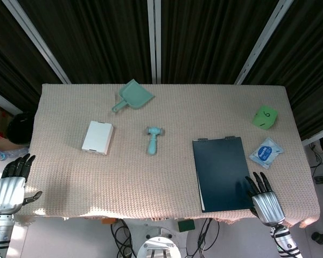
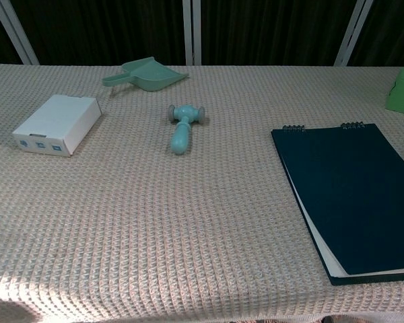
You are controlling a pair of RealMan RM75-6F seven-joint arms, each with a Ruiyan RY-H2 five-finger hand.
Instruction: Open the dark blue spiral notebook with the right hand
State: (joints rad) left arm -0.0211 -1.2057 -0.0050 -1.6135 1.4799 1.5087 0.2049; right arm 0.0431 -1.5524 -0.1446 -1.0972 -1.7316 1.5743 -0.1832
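The dark blue spiral notebook lies closed on the right half of the table, its spiral edge at the far end. In the chest view the notebook shows white pages under the cover along its left and near edges. My right hand sits at the notebook's near right corner by the table's front edge, fingers spread, fingertips touching the cover. My left hand hangs open off the table's near left corner, holding nothing. Neither hand shows in the chest view.
On the woven cloth lie a white box, a teal toy hammer and a teal dustpan. A green block and a blue-white packet lie to the right of the notebook.
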